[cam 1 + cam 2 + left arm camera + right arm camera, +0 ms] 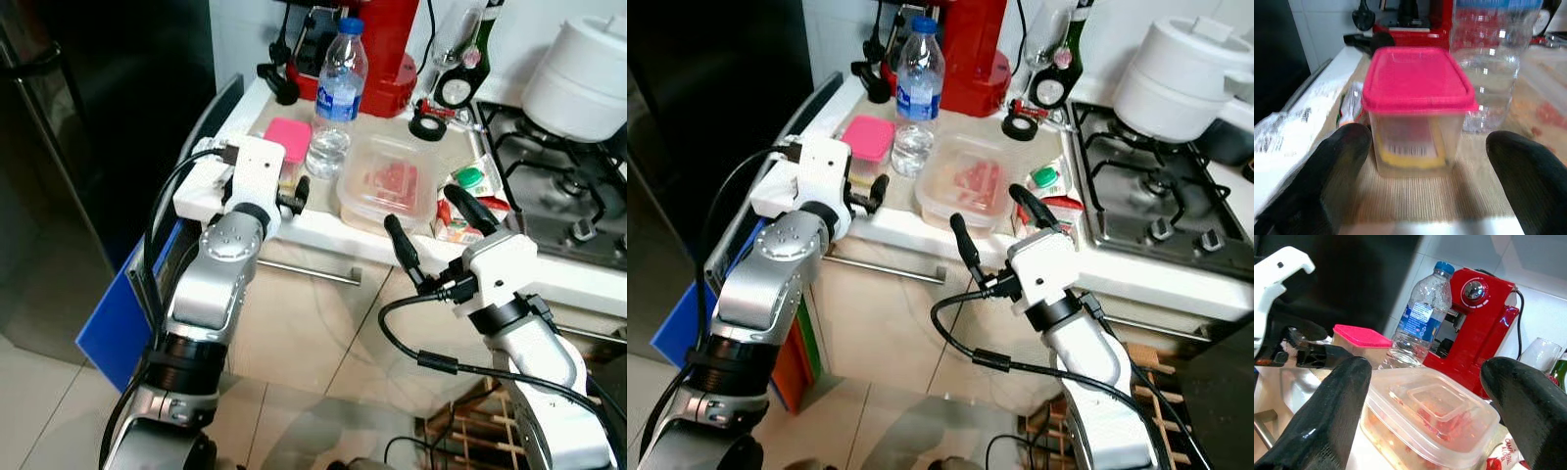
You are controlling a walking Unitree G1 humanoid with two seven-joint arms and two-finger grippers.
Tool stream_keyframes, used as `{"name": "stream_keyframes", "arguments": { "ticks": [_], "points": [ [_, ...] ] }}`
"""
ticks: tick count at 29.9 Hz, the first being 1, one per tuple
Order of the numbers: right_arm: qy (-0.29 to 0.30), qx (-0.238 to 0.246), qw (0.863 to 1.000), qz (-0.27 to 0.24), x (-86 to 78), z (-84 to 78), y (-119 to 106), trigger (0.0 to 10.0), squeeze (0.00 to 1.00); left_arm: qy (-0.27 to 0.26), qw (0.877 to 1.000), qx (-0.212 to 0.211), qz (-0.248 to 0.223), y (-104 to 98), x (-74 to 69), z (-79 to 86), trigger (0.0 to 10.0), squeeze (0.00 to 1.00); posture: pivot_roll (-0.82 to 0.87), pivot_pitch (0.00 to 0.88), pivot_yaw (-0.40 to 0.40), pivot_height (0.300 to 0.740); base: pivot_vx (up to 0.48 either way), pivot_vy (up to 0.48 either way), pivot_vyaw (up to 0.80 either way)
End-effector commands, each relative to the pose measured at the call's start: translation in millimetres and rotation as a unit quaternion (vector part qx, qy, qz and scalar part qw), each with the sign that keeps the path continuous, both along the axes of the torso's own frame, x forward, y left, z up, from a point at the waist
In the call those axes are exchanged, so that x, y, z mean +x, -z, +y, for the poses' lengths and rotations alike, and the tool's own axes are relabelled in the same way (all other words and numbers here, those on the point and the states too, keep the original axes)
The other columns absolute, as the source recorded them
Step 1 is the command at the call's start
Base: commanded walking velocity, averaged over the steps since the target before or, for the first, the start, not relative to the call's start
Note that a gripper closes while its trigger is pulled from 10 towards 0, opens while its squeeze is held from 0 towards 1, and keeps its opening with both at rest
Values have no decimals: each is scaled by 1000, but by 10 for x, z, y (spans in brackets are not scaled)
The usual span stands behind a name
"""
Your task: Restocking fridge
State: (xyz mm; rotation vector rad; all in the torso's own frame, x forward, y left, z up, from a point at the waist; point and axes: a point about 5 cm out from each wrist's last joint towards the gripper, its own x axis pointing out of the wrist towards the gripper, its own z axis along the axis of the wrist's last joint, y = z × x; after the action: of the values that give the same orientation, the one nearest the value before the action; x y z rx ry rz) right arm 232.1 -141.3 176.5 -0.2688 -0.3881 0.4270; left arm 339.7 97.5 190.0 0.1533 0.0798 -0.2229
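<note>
On the surface (pixel 294 227), a pink-lidded tub (pixel 1418 110) sits just ahead of the left gripper (pixel 1435 166), between its wide-spread fingers.

Kitchen corner, lit bright and even. White-tiled wall (pixel 245 29) behind a pale surface (pixel 323 227) with a white front edge. Beige cabinet fronts (pixel 294 323) below, one with a steel bar handle (pixel 312 272). Gas hob (pixel 1146 211) with black pan supports set into the surface on the right side. Tall dark fridge (pixel 88 137) stands at the left. Floor (pixel 39 411) of large light tiles. Wooden rack (pixel 480 426) low on the right. Blue board (pixel 122 313) leans against the cabinet's end.
</note>
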Motion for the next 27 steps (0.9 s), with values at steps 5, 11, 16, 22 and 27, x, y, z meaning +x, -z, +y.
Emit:
{"name": "stream_keyframes", "arguments": {
  "ticks": [5, 11, 16, 22, 27],
  "points": [
    [0, 1, 1000, -2, -32, 22, -38, 10000, 0, 9, 1000, -7, 1, -23, 57, -75, 10000, 0, -83, 0, -99, 740, 0, 0, 0],
    [-2, 2, 1000, -1, -38, 33, -33, 10000, 0, 1, 1000, -5, 3, -19, 114, -68, 10000, 0, -83, 0, -98, 740, 0, 0, 0],
    [-2, 1, 1000, 3, -37, 33, -13, 10000, 0, -4, 1000, -4, 13, 16, 150, -83, 10000, 0, -85, 0, -99, 740, 0, 0, 0],
    [17, 13, 1000, 14, -12, -14, 61, 10000, 0, -12, 999, -17, 32, 107, 252, -84, 0, 0, -84, 0, -98, 740, 0, 0, 0],
    [42, 37, 998, 39, 21, -81, 255, 10000, 0, -16, 999, -25, 24, 104, 298, -81, 0, 0, -79, 0, -91, 740, 0, 0, 0]
  ]
}}
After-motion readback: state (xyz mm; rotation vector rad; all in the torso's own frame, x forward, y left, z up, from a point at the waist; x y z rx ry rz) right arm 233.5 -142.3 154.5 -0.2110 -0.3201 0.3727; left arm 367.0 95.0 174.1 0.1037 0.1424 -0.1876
